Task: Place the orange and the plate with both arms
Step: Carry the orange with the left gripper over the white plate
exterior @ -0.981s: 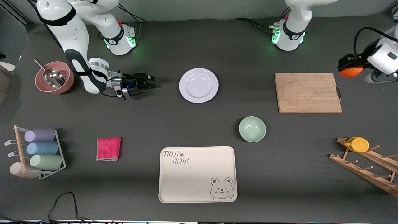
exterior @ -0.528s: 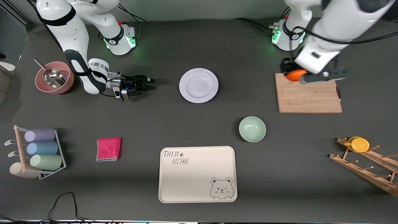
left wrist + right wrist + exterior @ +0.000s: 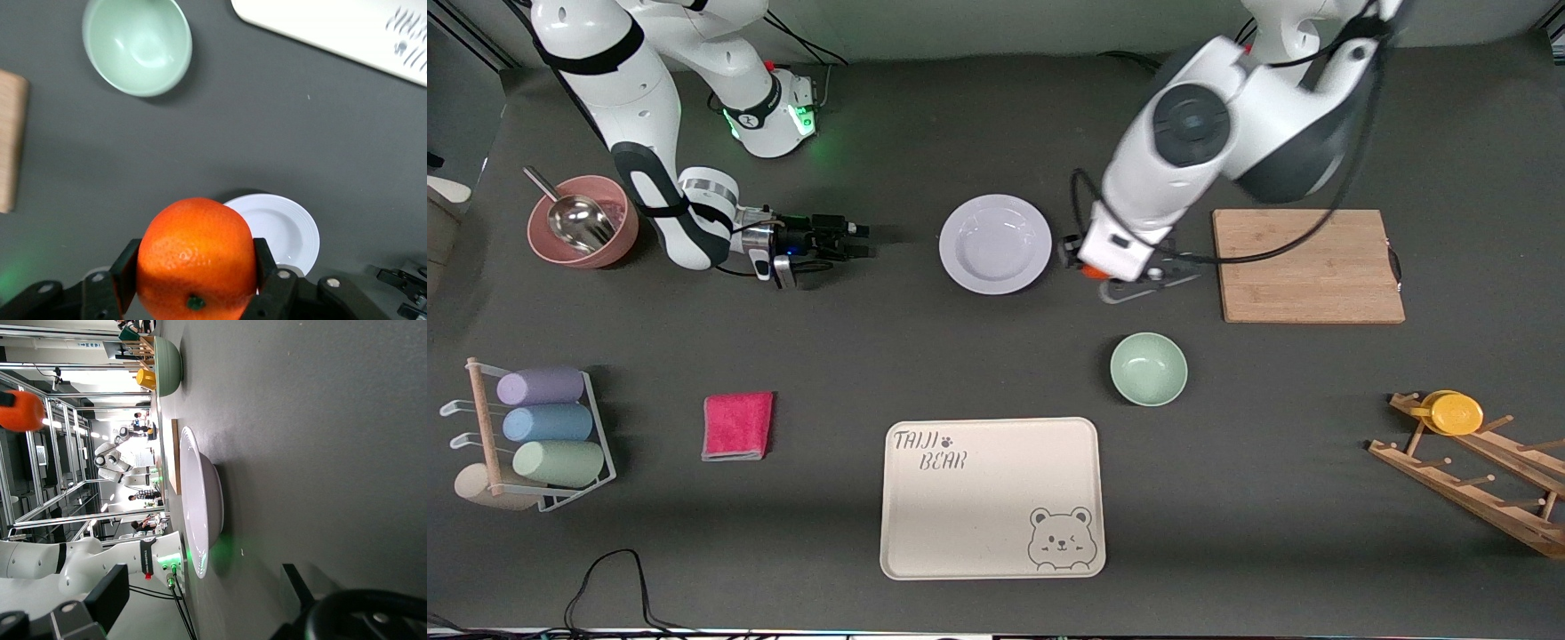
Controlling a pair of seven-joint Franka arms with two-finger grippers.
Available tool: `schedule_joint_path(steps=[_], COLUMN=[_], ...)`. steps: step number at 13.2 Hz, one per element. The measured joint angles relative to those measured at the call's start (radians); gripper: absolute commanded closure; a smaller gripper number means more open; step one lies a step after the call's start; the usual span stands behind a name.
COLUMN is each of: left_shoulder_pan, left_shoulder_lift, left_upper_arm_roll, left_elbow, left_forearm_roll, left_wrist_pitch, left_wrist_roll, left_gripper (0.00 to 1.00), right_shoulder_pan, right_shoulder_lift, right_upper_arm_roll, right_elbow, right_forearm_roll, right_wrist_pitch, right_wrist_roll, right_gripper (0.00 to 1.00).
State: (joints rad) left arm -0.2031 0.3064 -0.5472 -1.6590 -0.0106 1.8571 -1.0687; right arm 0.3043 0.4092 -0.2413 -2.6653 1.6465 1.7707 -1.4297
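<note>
The pale-lavender plate lies on the dark table between the two grippers. My left gripper is shut on the orange and holds it in the air over the table just beside the plate's rim, toward the left arm's end. In the left wrist view the orange sits between the black fingers, with the plate just past it. My right gripper is open and empty, low by the table, pointing at the plate from the right arm's end. The right wrist view shows the plate edge-on and the orange in the air.
A wooden cutting board lies toward the left arm's end. A pale green bowl and the beige bear tray lie nearer the camera than the plate. A pink bowl with a scoop, a red cloth, a cup rack and a wooden rack with a yellow cup stand at the ends.
My left arm has swung with the orange from over the cutting board's corner to just beside the plate. My right gripper has stayed almost still.
</note>
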Motion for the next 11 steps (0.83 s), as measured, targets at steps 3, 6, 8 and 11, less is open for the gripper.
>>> schedule_joint_path(steps=[3,6,8,11], left_shoulder_pan=[-0.093,-0.155,-0.188,-0.235], left_shoulder_lift=[0.071,0.152,0.197,0.251], left_upper_arm_roll=[-0.001,0.000,0.000,0.001], left_elbow=[-0.001,-0.035,-0.066,-0.092], left_forearm_roll=[0.037,0.094,0.109,0.174], left_wrist_pitch=[0.070,0.184,0.268,0.322], left_wrist_roll=[-0.102,-0.195,-0.231,-0.287], left_gripper=[1.00,1.00,1.00,1.00], right_shoulder_pan=[0.000,0.000,0.000,0.000], right_shoulder_lift=[0.000,0.000,0.001,0.001], right_upper_arm_roll=[0.000,0.000,0.000,0.000], right_elbow=[0.000,0.000,0.000,0.001], right_forearm_roll=[0.000,0.000,0.000,0.000], right_wrist_pitch=[0.000,-0.001,-0.001,-0.001], right_wrist_roll=[0.000,0.000,0.000,0.000], right_gripper=[0.00,0.00,0.00,0.05])
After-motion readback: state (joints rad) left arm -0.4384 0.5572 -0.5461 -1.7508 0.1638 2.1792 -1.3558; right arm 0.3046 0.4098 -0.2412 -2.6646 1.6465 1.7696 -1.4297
